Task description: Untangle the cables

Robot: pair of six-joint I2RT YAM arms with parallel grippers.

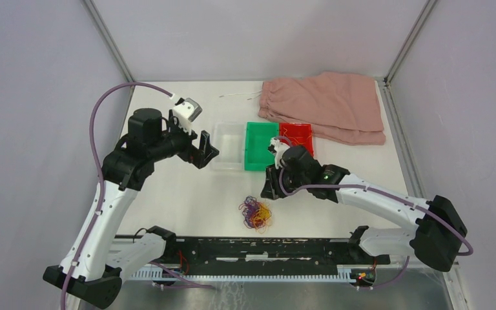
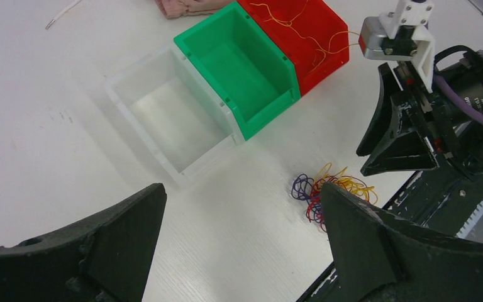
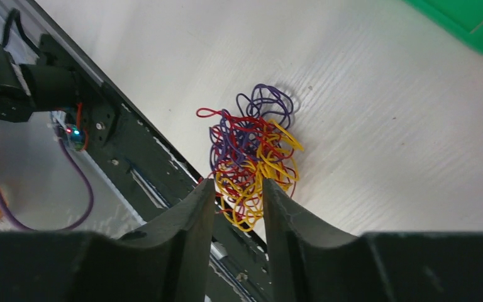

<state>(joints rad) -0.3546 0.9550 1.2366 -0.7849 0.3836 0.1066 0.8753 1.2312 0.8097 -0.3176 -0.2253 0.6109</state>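
**Desk:** What do you have, from the left?

**Me:** My left gripper hangs above the table, jaws spread wide, with nothing between them. It sits at about 9 o'clock of the clear bin.

**Desk:** And the bins?

**Me:** There are three in a row, touching side by side: clear, then green, then red. I see nothing in the clear or green ones. The red one holds a few loose yellow strands, and one trails over its rim.

**Desk:** Where are the cables?

**Me:** Most are in a clump of yellow, red and purple loops. It lies on the table at 6 o'clock of the green bin, near the front rail, and nothing is touching it.

**Desk:** Right side?

**Me:** My right gripper is at roughly 1 o'clock of the clump, near it and pointing down at it. Its jaws are a narrow gap apart, not clenched, and I see the clump through that gap. I can't make out any strand pinched there.

**Desk:** Anything else?

**Me:** A pink cloth lies at 1 o'clock of the red bin. Its white drawstring runs out toward 9 o'clock.
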